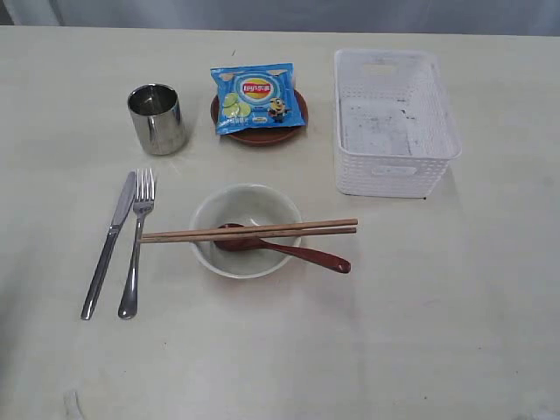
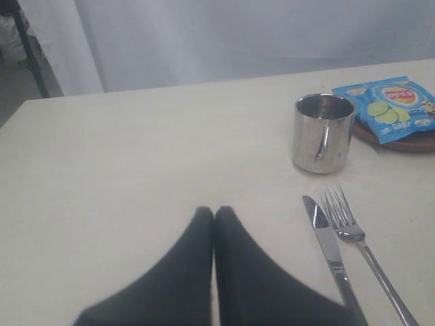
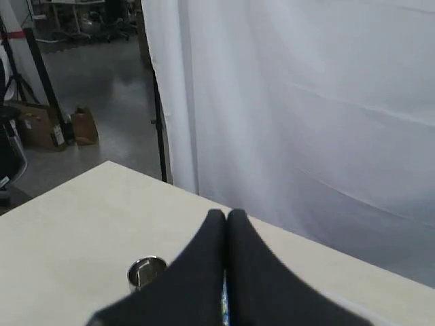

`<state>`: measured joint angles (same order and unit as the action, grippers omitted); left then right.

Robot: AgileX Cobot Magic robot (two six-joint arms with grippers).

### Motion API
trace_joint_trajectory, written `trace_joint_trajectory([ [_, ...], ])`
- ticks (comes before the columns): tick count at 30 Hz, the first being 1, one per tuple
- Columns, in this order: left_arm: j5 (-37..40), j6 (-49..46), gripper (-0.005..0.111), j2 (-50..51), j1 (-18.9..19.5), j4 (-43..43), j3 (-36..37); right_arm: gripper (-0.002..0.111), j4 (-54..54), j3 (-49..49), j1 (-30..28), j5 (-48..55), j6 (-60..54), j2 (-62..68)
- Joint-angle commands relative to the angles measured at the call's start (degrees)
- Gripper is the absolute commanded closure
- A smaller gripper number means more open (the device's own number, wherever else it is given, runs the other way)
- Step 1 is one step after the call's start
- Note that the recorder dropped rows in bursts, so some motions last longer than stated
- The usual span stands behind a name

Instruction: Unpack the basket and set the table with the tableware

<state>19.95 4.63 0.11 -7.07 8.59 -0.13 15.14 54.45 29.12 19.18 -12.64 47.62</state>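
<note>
Left fingers (image 2: 190, 272) pressed together, knife (image 2: 331, 251) near, cup (image 2: 323, 132) farther

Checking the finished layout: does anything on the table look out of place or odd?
A blue snack packet lies on the small brown plate, covering most of it. The chopsticks rest across the bowl, with the spoon under them, head inside and handle sticking out over the rim. Nothing looks spilled or damaged.

Backed by a pleated white curtain (image 3: 306, 102); floored in smooth grey floor (image 3: 109, 81) beyond it; cluttered far off with brown cardboard boxes (image 3: 42, 130); edged by a black pole (image 3: 160, 136); lit softly, evenly.
</note>
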Motion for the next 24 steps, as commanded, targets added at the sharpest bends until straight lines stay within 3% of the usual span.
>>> trace_joint_trajectory([
  [1, -0.03, 0.13, 0.107, -0.11, -0.29, 0.14, 0.13, 0.109, -0.07, -0.48, -0.33, -0.02, -0.49, -4.83],
  [5, -0.03, 0.13, 0.107, -0.11, -0.29, 0.14, 0.13, 0.109, 1.58, -4.89, -6.03, 0.65, 1.27, -10.63],
  [14, -0.03, 0.13, 0.107, -0.11, -0.29, 0.14, 0.13, 0.109, 4.05, -25.89, -21.79, -0.42, 3.41, -28.62],
  [24, -0.03, 0.13, 0.107, -0.11, -0.29, 0.14, 0.13, 0.109, 3.57, -40.1, -25.82, -2.69, 3.17, -45.71],
])
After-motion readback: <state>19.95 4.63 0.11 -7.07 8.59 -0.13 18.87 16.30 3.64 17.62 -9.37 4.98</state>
